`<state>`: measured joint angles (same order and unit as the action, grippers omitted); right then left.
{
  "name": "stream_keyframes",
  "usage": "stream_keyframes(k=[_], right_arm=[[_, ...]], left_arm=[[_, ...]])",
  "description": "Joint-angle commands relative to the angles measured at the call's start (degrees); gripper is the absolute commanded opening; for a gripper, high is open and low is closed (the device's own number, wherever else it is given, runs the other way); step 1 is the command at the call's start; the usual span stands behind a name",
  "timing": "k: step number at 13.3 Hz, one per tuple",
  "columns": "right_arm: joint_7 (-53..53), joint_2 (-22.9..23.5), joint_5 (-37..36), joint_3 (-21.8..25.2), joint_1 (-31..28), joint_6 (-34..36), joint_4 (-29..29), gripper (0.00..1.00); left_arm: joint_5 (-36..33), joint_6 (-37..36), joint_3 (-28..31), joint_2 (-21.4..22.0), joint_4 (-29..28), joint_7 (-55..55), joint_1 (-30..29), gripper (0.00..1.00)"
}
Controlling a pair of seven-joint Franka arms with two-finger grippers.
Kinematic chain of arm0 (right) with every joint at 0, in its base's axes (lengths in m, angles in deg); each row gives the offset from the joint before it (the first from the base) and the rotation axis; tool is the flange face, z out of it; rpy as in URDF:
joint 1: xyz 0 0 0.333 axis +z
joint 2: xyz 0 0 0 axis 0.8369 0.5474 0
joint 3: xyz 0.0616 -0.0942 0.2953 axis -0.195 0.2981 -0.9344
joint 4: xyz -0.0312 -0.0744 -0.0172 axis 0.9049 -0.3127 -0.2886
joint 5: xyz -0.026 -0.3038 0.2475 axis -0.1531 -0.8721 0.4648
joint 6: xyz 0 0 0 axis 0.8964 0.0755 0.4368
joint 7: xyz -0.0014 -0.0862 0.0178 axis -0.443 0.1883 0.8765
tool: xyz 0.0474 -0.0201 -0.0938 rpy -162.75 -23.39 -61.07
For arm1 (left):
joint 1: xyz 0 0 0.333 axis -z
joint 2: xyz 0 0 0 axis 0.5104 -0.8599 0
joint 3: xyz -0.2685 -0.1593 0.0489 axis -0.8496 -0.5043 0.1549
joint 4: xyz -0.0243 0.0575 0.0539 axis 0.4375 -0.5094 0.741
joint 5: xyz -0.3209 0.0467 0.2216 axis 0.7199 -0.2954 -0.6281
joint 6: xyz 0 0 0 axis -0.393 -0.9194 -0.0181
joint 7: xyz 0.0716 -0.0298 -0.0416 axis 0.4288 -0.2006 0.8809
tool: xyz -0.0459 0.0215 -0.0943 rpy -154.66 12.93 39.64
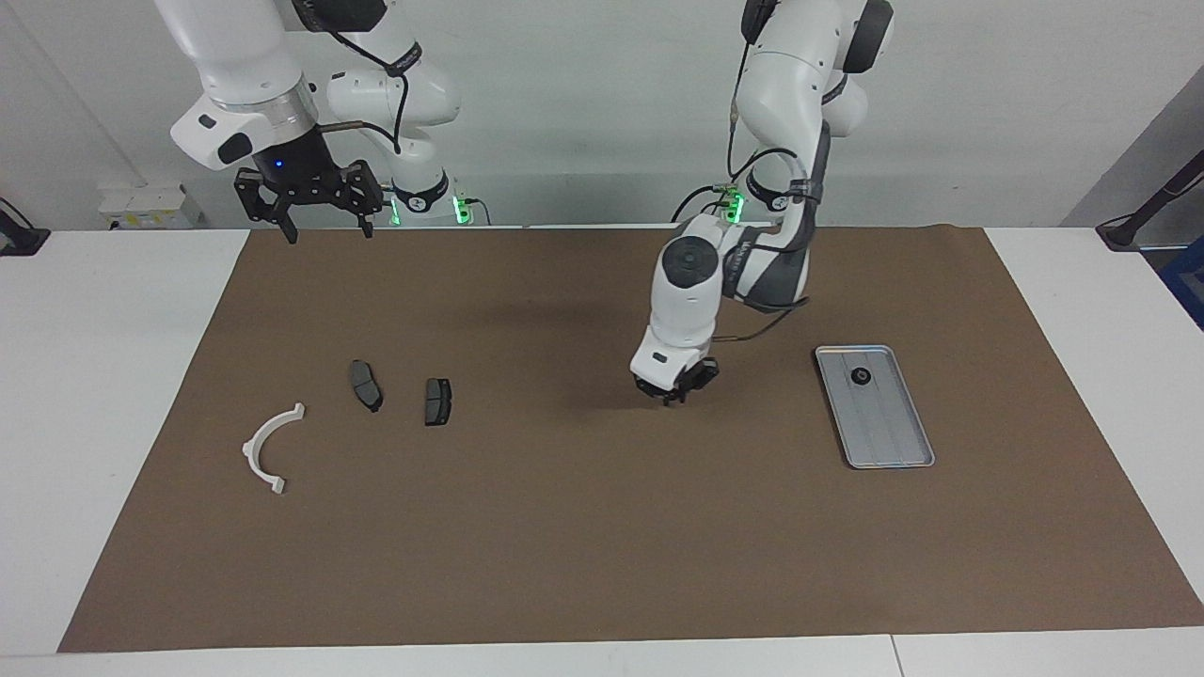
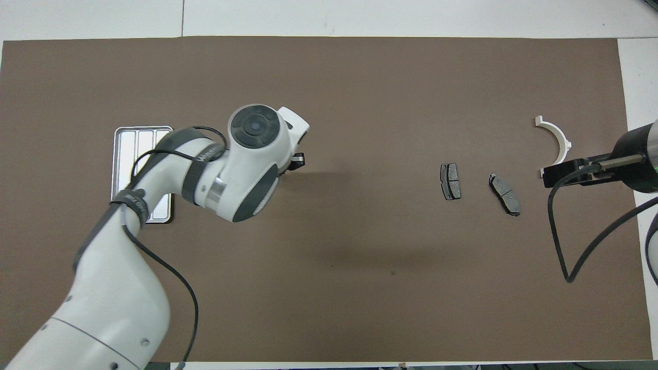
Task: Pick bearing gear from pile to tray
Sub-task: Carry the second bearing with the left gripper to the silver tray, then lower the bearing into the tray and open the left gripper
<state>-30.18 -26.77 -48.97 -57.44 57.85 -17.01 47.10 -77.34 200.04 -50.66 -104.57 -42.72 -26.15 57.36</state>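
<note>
The left gripper (image 1: 673,393) is pinched shut over the mat, at nine o'clock from the shallow silver-grey metal tray (image 1: 894,449) in the facing view; whether anything is gripped cannot be told. One small black round bearing gear (image 1: 860,376) lies in the tray (judged light, rigid and slippery, best pinched across its rim). The waiting right gripper (image 1: 324,224) is spread wide.

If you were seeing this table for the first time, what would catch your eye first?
The left gripper, shut, though whether on anything cannot be told, hangs low over the brown mat near the silver tray, which holds one small black round part. Toward the right arm's end lie two brake pads and a white plastic arc.
</note>
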Motion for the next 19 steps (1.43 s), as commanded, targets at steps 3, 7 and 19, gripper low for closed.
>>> stream_keyframes(k=[3,7,19], right_arm=[[-0.89,-0.87,0.38,-0.46,-0.43,-1.20,1.04,1.00],[-0.89,-0.87,0.38,-0.46,-0.43,-1.20,0.96,1.00],[-0.89,-0.95,0.38,-0.63,-0.25,-1.12,0.96,1.00]], left_arm=[[3.07,-7.16,-0.48,8.54,-1.09,-25.14,-17.49,0.00],[3.16,-4.45,-0.39,8.72,-2.66,-40.55,-27.00,0.00],[3.51,15.50,-0.39,5.64,-14.53,-42.25,-28.95,0.00]])
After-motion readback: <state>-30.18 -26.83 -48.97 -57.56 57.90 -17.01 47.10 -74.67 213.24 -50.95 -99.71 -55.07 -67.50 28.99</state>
